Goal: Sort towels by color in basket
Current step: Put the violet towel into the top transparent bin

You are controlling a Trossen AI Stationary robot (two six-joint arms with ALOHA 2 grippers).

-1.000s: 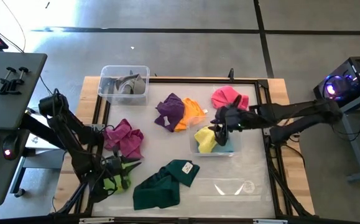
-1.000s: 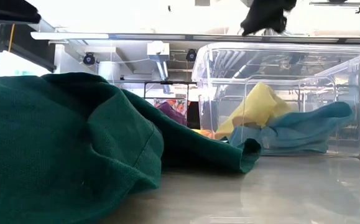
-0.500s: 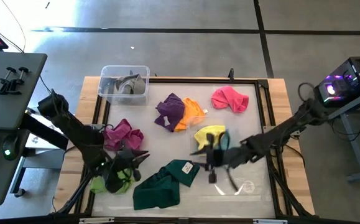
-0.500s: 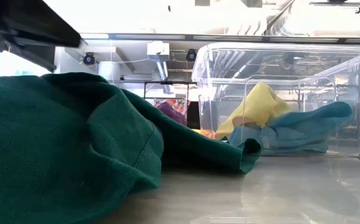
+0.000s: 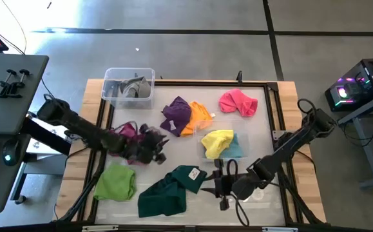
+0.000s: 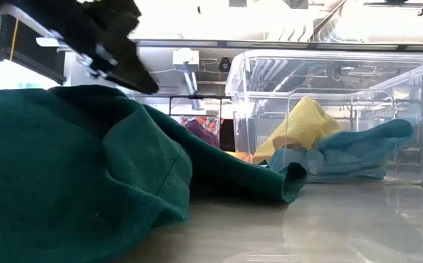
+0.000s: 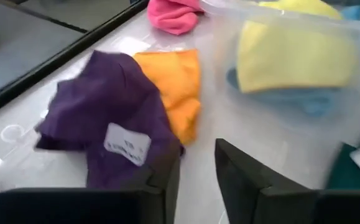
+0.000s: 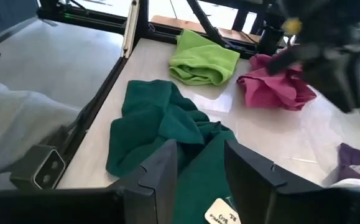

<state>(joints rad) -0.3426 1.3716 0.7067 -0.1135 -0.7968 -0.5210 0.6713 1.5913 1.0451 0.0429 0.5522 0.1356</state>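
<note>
My left gripper (image 5: 154, 145) (image 7: 195, 180) is open above the table, just right of the magenta towel (image 5: 123, 136), facing the purple towel (image 7: 105, 124) and the orange towel (image 7: 173, 87). My right gripper (image 5: 219, 182) (image 8: 199, 169) is open at the right end of the dark green towel (image 5: 169, 191) (image 8: 167, 124), well above it. The lime green towel (image 5: 115, 183) lies flat near the table's near left corner. The yellow towel (image 5: 216, 140) and light blue towel (image 5: 236, 148) lie in a clear bin (image 6: 416, 109). The pink towel (image 5: 238, 102) lies at the far right.
A grey towel (image 5: 131, 86) sits in a second clear bin (image 5: 109, 76) at the far left corner. A black frame (image 5: 276, 116) runs round the table top.
My left gripper has moved from over the lime green towel toward the far edge and right, ending beside the magenta towel; the lime green towel now lies spread flat. My right gripper has travelled from above the yellow towel's bin toward the near edge, to well above the dark green towel.
</note>
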